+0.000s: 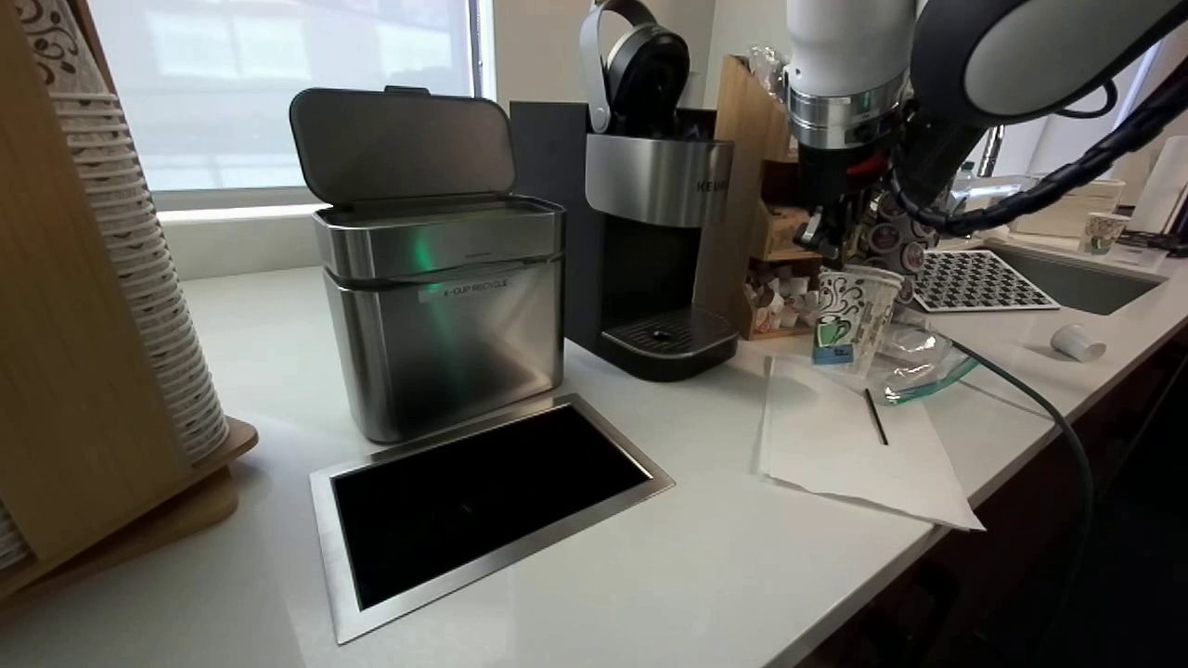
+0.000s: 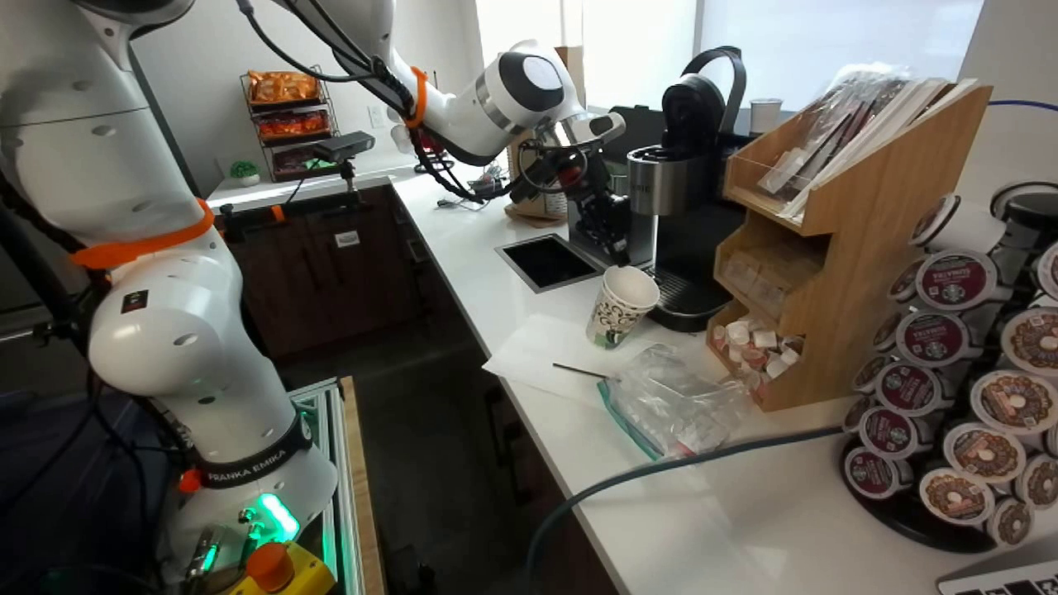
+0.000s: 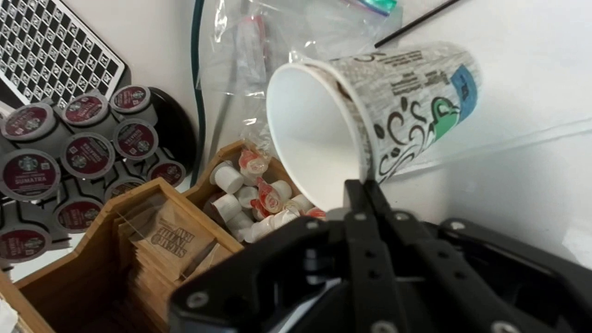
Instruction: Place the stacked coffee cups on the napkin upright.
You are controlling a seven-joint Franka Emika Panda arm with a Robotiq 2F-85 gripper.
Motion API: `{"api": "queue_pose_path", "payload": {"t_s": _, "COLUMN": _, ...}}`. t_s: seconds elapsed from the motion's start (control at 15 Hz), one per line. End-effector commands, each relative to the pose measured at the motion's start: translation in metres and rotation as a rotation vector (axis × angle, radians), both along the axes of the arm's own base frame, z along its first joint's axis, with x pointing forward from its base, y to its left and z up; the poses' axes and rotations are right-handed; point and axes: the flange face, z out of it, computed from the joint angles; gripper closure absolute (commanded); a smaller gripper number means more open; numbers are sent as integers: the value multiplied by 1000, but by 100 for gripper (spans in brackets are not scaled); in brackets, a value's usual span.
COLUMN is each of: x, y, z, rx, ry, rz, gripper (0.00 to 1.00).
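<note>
The stacked coffee cups (image 1: 849, 320) are white with dark swirls and a green and blue print. In the wrist view the cups (image 3: 407, 88) show a doubled rim and an open mouth. My gripper (image 3: 361, 185) is shut on the cup wall at the rim, one finger inside the mouth. In an exterior view the cups (image 2: 620, 307) hang mouth up, a little tilted, below the gripper (image 2: 618, 254). They are over the back part of the napkin (image 1: 835, 455), a flat white sheet. I cannot tell whether the cup base touches it.
A black stir stick (image 1: 875, 417) lies on the napkin. A clear plastic bag (image 2: 674, 397) lies beside the cups. The coffee machine (image 1: 659, 186) and a wooden organizer (image 2: 868, 273) stand close behind. A dark steel-framed panel (image 1: 594, 547) is set in the counter.
</note>
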Motion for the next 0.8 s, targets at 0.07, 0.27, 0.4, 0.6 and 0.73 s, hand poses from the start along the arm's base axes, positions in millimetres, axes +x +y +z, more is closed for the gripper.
{"api": "queue_pose_path", "payload": {"t_s": 0.07, "x": -3, "y": 3, "z": -9, "rx": -83, "ry": -16, "rz": -82, "gripper": 99}}
{"api": "queue_pose_path", "payload": {"t_s": 0.27, "x": 1, "y": 3, "z": -18, "rx": -107, "ry": -15, "rz": -119, "gripper": 99}}
{"api": "queue_pose_path", "payload": {"t_s": 0.4, "x": 5, "y": 3, "z": -23, "rx": -113, "ry": -17, "rz": -134, "gripper": 99}}
{"api": "queue_pose_path", "payload": {"t_s": 0.6, "x": 12, "y": 5, "z": -27, "rx": -118, "ry": -21, "rz": -146, "gripper": 99}}
{"api": "queue_pose_path", "payload": {"t_s": 0.73, "x": 17, "y": 7, "z": -29, "rx": -135, "ry": -19, "rz": -154, "gripper": 99}}
